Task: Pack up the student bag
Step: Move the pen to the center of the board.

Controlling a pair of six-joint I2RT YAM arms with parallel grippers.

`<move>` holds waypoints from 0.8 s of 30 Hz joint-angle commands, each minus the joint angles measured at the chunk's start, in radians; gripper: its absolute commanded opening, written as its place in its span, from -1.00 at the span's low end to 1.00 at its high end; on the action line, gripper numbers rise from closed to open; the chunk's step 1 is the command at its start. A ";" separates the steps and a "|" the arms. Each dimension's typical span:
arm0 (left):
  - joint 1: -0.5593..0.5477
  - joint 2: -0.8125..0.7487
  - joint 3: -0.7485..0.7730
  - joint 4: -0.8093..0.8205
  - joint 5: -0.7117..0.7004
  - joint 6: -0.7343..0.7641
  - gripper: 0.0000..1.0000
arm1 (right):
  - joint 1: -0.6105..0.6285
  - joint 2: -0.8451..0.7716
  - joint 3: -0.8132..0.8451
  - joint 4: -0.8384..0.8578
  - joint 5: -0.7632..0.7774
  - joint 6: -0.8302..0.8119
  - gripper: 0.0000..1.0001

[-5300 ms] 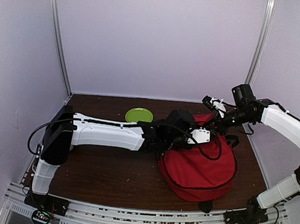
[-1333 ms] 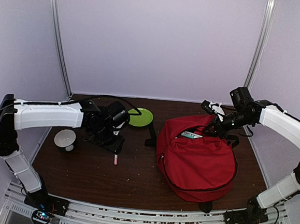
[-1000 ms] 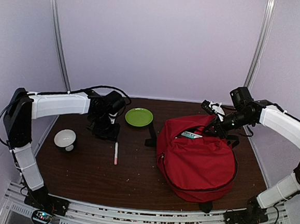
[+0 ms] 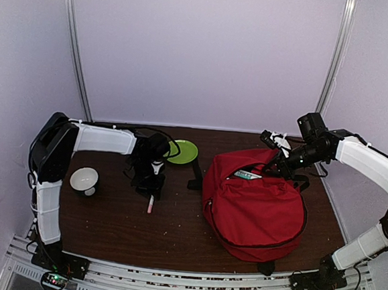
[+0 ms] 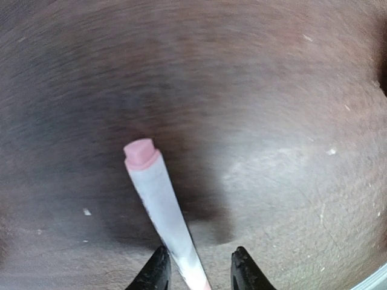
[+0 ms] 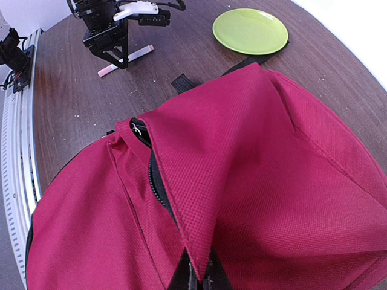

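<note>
1. The student bag (image 4: 256, 214) lies on the table (image 4: 107, 225), on the right arm's side. Its zipper is undone along the top and the mouth gapes. A pale item with green marking shows just inside the mouth; what it is cannot be told.

2. Right hand (image 6: 196, 275): at the far upper edge of the bag, fingers pinched tight on the red flap and holding it raised. The fabric rises to a peak at the fingertips, and the black zipper track runs down beside it.

3. Left hand (image 5: 199, 269): well to the left of the bag, pointed down at the table over a pen (image 5: 158, 199). The fingers (image 5: 158, 273) stand narrowly apart and straddle the white barrel. One finger is just beside the barrel; the other shows a gap. No firm grip is seen.

4. The pen lies flat on the table, its pink end pointing away from the hand.

5. A green plate (image 4: 180, 150) sits left of the bag toward the back. A white bowl (image 4: 84, 180) sits farther left, well apart from the bag.
</note>
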 commanded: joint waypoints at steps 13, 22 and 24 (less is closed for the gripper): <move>-0.260 0.062 0.139 -0.017 -0.010 0.422 -0.33 | 0.003 0.002 -0.003 -0.028 -0.047 -0.002 -1.00; -0.329 0.070 0.166 -0.071 -0.194 0.505 -0.30 | 0.003 0.000 -0.001 -0.032 -0.051 -0.001 -1.00; -0.329 0.083 0.189 -0.096 -0.230 0.474 -0.30 | 0.003 -0.002 -0.001 -0.032 -0.051 -0.001 -1.00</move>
